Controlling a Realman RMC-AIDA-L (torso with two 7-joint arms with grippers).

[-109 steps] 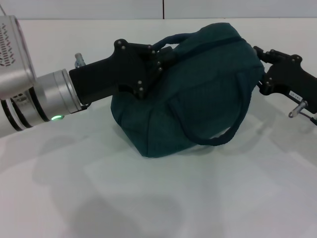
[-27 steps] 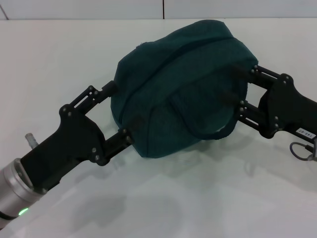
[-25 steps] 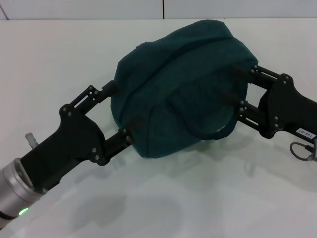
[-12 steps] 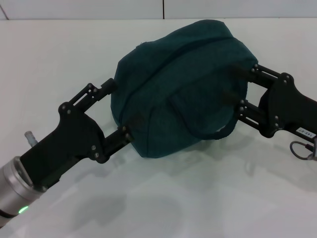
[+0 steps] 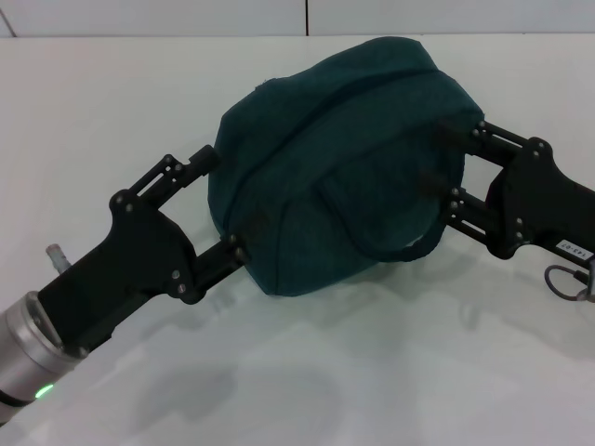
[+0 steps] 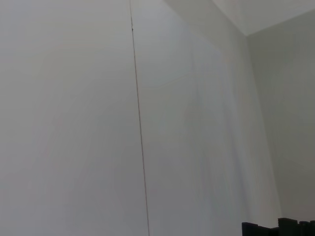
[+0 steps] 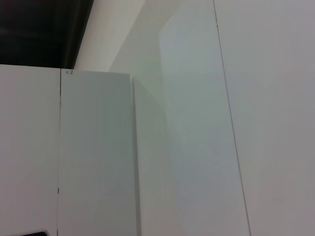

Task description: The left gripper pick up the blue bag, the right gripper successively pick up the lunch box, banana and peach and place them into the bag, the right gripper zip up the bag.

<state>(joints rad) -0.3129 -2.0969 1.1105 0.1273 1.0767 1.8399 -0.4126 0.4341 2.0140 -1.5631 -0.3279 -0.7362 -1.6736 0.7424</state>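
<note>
The blue bag (image 5: pixel 339 158) is dark teal, bulging and rests on the white table (image 5: pixel 372 372), with one handle loop lying on its front side. My left gripper (image 5: pixel 220 206) is open at the bag's left end, its fingertips (image 5: pixel 203 162) over the fabric. My right gripper (image 5: pixel 435 154) is open at the bag's right end, its fingertips over the bag's side. The lunch box, banana and peach are out of view. The wrist views show only white walls.
A wall with a vertical seam (image 5: pixel 307 17) stands behind the table's far edge. A cable loop (image 5: pixel 567 282) hangs by the right gripper's body.
The left gripper earlier held the bag up by its top; now it sits open at the bag's left end. Over the last second it barely moved. The bag has settled.
</note>
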